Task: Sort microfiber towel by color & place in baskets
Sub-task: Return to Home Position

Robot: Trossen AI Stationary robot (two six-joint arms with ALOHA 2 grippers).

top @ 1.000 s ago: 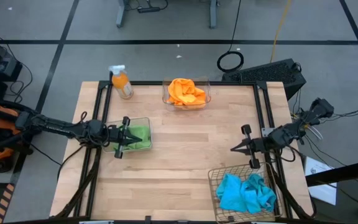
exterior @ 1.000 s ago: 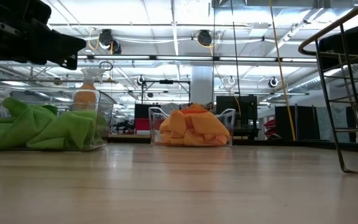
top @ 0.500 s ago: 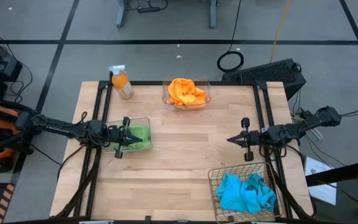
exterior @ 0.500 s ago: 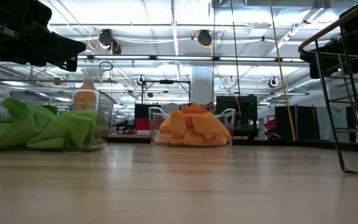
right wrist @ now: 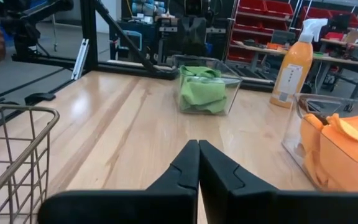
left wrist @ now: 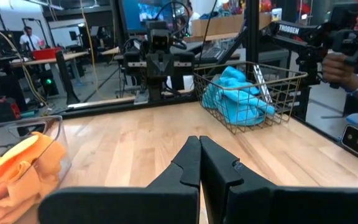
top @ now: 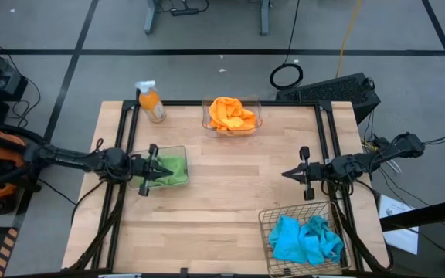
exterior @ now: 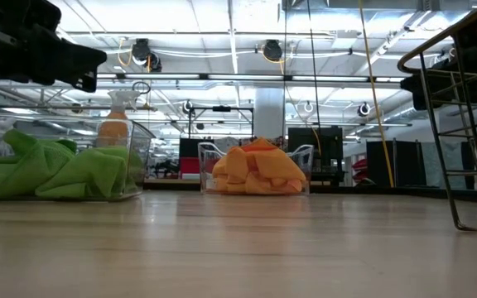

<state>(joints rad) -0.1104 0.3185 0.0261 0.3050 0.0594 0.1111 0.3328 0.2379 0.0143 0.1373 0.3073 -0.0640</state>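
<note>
1. Orange towels [top: 232, 114] are found heaped in the far clear tub [top: 259, 122], at the middle of the far edge of the wooden table [top: 222, 205]. An orange spray bottle [top: 151, 103] is noted standing to that tub's left, near the far left corner.
2. Green towels [top: 174, 166] are found in the left clear tub [top: 185, 154], on the table's left half.
3. Blue towels [top: 304, 238] are found piled in the wire basket [top: 264, 224], at the near right corner.
4. The left gripper [top: 164, 171] is held over the left clear tub, pointed toward the table's middle. In the left wrist view its fingers are seen pressed together, with nothing gripped.
5. The right gripper [top: 286, 174] is held over bare wood, between the far clear tub and the wire basket, pointed toward the left arm. Its fingers are likewise pressed together and empty.
6. A person's hand [left wrist: 335, 63] is recorded beyond the table's right edge, in the left wrist view.
</note>
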